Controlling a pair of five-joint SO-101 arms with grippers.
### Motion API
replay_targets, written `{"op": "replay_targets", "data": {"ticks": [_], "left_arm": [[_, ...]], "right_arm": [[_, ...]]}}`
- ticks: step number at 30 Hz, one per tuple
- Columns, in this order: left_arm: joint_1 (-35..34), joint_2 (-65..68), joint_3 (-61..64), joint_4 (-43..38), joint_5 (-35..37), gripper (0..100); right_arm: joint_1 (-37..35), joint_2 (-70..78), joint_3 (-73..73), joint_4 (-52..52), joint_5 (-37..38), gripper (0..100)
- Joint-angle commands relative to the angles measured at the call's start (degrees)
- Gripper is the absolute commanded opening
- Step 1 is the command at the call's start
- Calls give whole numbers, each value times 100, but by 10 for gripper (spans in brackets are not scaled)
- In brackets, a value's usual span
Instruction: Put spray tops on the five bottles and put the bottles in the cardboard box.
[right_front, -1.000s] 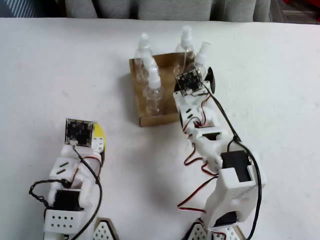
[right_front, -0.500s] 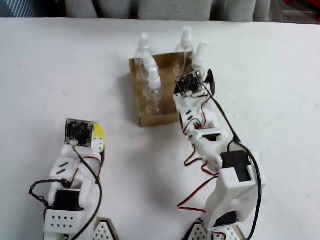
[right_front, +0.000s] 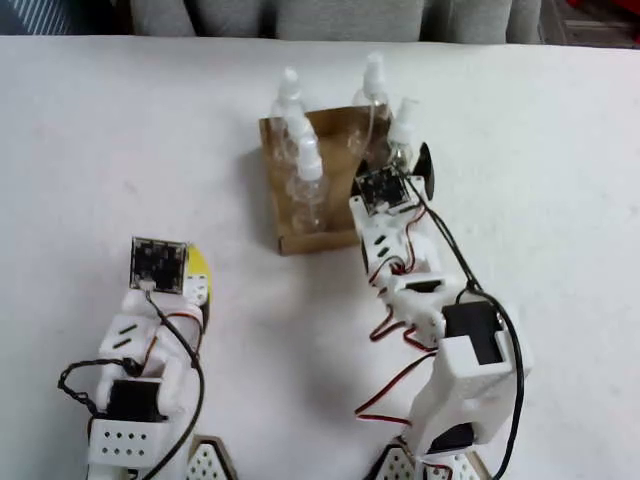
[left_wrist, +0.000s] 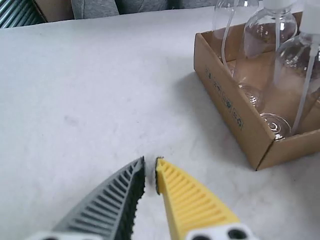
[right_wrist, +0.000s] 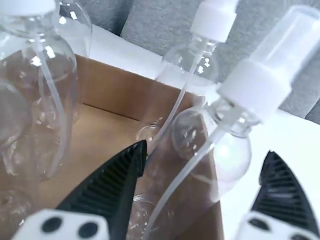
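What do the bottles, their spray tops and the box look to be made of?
The bottles look like clear glossy plastic, possibly glass: the dip tubes show through and bright highlights sit on the walls. The spray tops seem to be white opaque plastic. The box is dull brown cardboard with raw edges.

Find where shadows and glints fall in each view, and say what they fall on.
Left wrist view: the cardboard box throws a soft shadow on the table beside its outer wall. Right wrist view: small bright glints dot the clear bottle between the right gripper's open jaws. High view: the table is evenly lit, without hard shadows.
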Motion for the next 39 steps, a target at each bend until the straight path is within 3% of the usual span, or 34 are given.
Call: {"op": "replay_targets", "data": {"ticks": [1,32,39], "left_arm": [[-57,-31,-18,-202,-53,61],[-57,-31,-18,-202,-53,61],[-57,-31,-18,-202,-53,61]], "right_arm": [[40,-31,0,-110,0,309],[31,-92,-35,-154,-9,311],[40,-92,-26,-629,26,311]]}}
